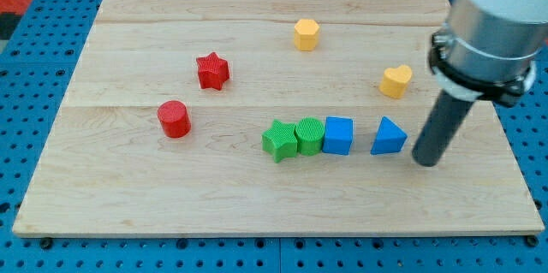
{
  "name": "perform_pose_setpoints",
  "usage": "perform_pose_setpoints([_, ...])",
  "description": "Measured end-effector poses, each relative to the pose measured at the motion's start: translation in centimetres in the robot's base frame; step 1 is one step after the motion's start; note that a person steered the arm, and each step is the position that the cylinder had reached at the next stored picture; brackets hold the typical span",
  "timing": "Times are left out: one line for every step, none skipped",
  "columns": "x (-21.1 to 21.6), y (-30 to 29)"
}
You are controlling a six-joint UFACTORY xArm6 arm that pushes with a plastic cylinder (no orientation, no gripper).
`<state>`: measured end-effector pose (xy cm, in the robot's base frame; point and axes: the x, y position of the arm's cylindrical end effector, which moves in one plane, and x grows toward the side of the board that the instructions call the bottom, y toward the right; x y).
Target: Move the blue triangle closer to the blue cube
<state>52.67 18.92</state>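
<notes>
The blue triangle (389,136) lies on the wooden board (171,196) right of centre. The blue cube (338,134) stands a short gap to its left, apart from it. My tip (425,162) rests on the board just right of the blue triangle, a small gap away, not touching it. The dark rod rises from it toward the view's top right.
A green cylinder (309,136) touches the blue cube's left side, and a green star (279,140) touches the cylinder. A yellow heart (396,80) and a yellow hexagon (306,33) lie above. A red star (212,71) and a red cylinder (174,119) lie at left.
</notes>
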Motion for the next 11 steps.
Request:
perform_pose_setpoints([-1.4,0.6])
perform_pose_setpoints([-2.6,0.3])
perform_pose_setpoints([-2.8,-0.6])
perform_pose_setpoints([-2.8,-1.3])
perform_pose_setpoints([-2.8,-1.8])
perform_pose_setpoints([-2.8,-2.5])
perform_pose_setpoints([-2.8,-3.3])
perform_pose_setpoints([-2.8,-3.4])
perform_pose_setpoints([-2.8,-3.4])
perform_pose_setpoints([-2.8,-4.4])
perform_pose_setpoints([-2.8,-6.7])
